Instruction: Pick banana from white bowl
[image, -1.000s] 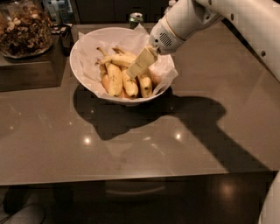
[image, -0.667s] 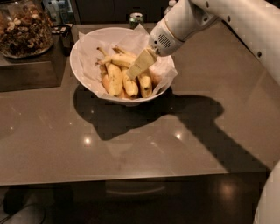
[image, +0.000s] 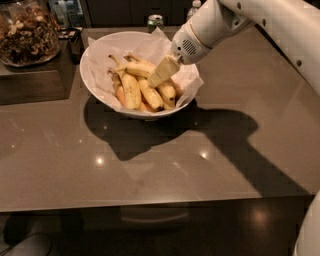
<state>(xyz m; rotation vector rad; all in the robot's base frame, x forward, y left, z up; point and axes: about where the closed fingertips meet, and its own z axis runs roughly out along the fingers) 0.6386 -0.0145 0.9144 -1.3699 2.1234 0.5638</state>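
Observation:
The white bowl (image: 95, 75), lined with crinkled white paper, stands on the brown counter at the upper middle. Several yellow bananas lie in it. The longest curved banana (image: 137, 67) lies across the top of the pile, its stem toward the left. My gripper (image: 161, 73) reaches down from the upper right into the bowl, its pale fingers right at the right end of that banana, over the pile. The banana's right end is hidden behind the fingers.
A glass jar of nuts (image: 27, 32) stands on a raised dark ledge at the upper left. A small can (image: 155, 21) and a bottle (image: 194, 7) stand behind the bowl. My arm's shadow falls across the counter (image: 150, 165) in front of the bowl.

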